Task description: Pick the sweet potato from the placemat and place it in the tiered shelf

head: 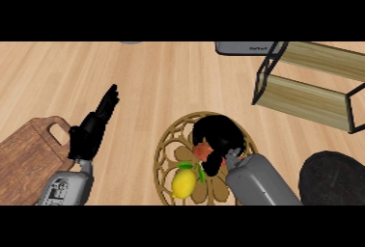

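Observation:
A round tan placemat (171,140) with a cut-out pattern lies at lower centre. My right hand (217,137) is over it, fingers curled down around an orange-red sweet potato (204,151), of which only a small part shows under the palm. A yellow lemon (184,183) with green leaves lies on the placemat's near side. The tiered shelf (310,82), black frame with pale wooden boards, stands at the upper right. My left hand (92,128) rests open at the left, fingers straight and pointing away.
A brown wooden cutting board (28,159) lies at the lower left beside my left forearm. A dark round object (335,178) sits at the lower right. A grey item (242,47) shows at the top edge beside the shelf.

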Robot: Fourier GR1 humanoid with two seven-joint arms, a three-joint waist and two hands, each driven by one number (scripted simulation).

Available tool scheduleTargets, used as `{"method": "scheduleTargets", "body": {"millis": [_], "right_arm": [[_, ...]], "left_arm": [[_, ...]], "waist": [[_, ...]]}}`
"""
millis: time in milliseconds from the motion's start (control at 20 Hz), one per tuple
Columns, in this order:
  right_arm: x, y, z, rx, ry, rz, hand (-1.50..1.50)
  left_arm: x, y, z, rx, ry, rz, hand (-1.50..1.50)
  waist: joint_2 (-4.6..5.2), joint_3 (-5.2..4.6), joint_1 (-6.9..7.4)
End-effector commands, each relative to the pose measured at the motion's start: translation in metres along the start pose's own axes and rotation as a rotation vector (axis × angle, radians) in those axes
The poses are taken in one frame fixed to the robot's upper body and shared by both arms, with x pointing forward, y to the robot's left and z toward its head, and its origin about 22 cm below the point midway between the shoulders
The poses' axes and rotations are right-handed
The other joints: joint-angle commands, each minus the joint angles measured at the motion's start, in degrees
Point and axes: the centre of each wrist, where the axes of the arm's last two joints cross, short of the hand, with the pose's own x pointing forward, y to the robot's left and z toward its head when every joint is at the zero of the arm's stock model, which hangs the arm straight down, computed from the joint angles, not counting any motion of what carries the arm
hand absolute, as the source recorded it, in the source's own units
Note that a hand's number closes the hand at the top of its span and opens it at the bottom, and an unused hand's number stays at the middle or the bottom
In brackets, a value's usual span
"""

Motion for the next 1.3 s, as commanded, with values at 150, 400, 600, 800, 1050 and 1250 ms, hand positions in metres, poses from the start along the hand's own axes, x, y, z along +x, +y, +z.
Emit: {"method": "scheduleTargets", "body": {"millis": [150, 400, 600, 800, 1050, 1250], "right_arm": [[-0.002, 0.006, 0.002, -0.221, 0.336, -0.166, 1.5], [0.028, 0.012, 0.019, -0.394, 0.507, -0.296, 1.5], [0.05, -0.01, 0.042, -0.609, 0.396, -0.485, 1.5], [0.074, -0.014, 0.063, -0.734, 0.313, -0.569, 1.5], [0.093, -0.062, 0.089, -0.896, 0.315, -0.553, 1.5], [0.094, -0.073, 0.103, -1.019, 0.417, -0.475, 1.5]], "left_arm": [[0.002, -0.003, 0.002, 0.004, 0.012, 0.008, 0.0], [-0.008, -0.009, 0.006, -0.015, 0.017, -0.005, 0.0], [-0.005, -0.003, 0.004, 0.013, 0.015, 0.0, 0.0], [0.011, -0.003, -0.008, 0.003, 0.016, -0.005, 0.0], [0.0, -0.02, 0.004, 0.007, 0.004, 0.013, 0.0], [0.0, -0.003, 0.009, 0.028, -0.002, -0.027, 0.0]], "waist": [[-0.17, 0.01, 0.2], [-0.15, -0.03, 0.28], [-0.47, 0.0, 0.18], [-0.44, 0.0, 0.08], [-0.47, -0.07, -0.23], [-0.8, -0.1, -0.6]]}}
